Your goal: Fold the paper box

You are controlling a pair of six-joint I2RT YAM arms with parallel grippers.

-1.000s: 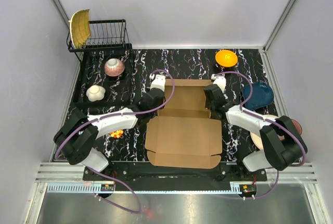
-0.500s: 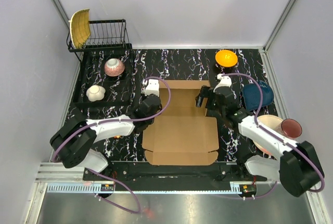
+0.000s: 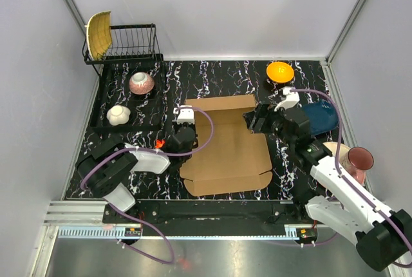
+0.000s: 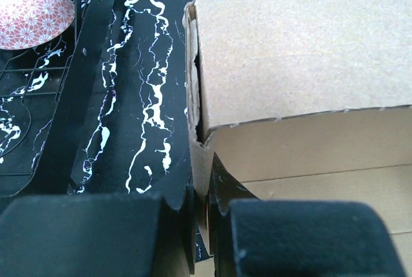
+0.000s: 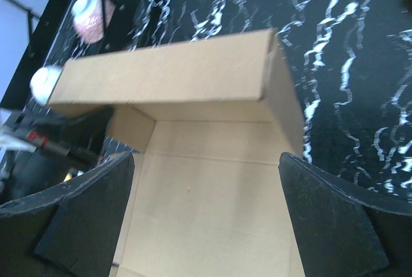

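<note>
Lying mid-way on the desk [image 3: 219, 74] between both arms, the paper box [image 3: 225, 154] has its far wall raised and its near panel flat. Left fingers [image 4: 96, 238] clench the left side wall at its corner, likely to keep it upright. The right fingers [image 5: 84, 219] hang spread wide over the right edge, gripping nothing.

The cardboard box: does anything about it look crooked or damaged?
The paper box lies askew, turned out of line with the table edges. At its far left corner, where the left end effector pinches the side wall, a ragged gap shows beside the raised flap.
</note>
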